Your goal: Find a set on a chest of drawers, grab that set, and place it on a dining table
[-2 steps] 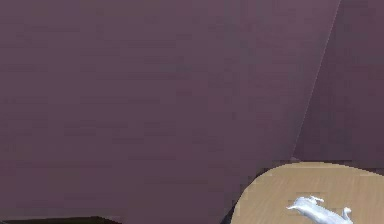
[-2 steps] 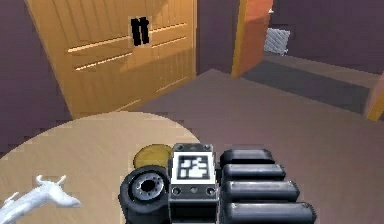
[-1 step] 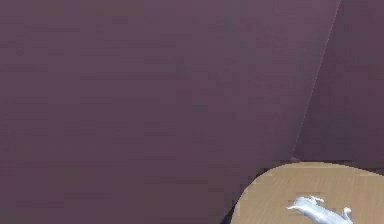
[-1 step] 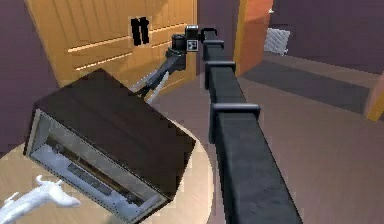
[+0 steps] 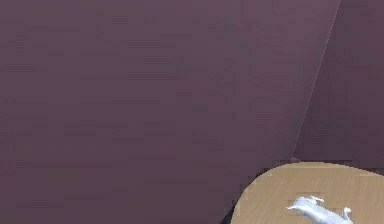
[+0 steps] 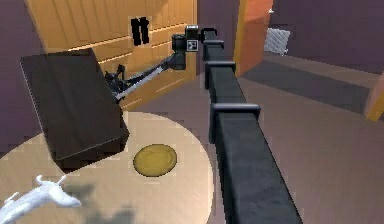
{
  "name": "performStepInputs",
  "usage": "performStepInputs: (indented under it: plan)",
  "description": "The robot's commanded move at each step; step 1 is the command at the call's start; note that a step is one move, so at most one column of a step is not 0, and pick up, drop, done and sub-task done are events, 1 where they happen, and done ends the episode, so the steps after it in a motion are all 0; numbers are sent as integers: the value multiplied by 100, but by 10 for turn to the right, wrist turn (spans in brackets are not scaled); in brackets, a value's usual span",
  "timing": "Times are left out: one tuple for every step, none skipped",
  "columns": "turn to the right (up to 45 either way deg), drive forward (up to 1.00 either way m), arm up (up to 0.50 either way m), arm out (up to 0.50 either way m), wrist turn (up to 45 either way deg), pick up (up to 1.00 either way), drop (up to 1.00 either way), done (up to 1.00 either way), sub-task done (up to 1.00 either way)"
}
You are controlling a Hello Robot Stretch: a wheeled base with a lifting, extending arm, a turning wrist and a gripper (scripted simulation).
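Observation:
In the arm side view a large dark brown box (image 6: 75, 105) stands tilted over a round light wooden table (image 6: 185, 140). My arm (image 6: 235, 120) reaches up the middle of this view. From its far end the gripper (image 6: 112, 82) stretches left, its thin fingers (image 6: 140, 75) ending at the box's upper right edge. The box's lower edge overlaps the tabletop, so I cannot tell whether the gripper holds it. In the forward view the same table (image 5: 270, 195) shows at the bottom right corner.
On the table lie a flat olive-gold plate (image 6: 157, 159) and a white-silver object (image 6: 45, 192), (image 5: 318, 210). A wooden panelled wall (image 6: 100, 25) stands behind the table. An orange door (image 6: 255, 35) is at the right. A purple wall (image 5: 150, 90) rises close ahead.

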Motion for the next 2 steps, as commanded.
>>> performStepInputs:
  plan:
    - [0, 0, -8, 0, 0, 0, 0, 0, 0]
    - [0, 0, -32, 0, 0, 0, 0, 0, 0]
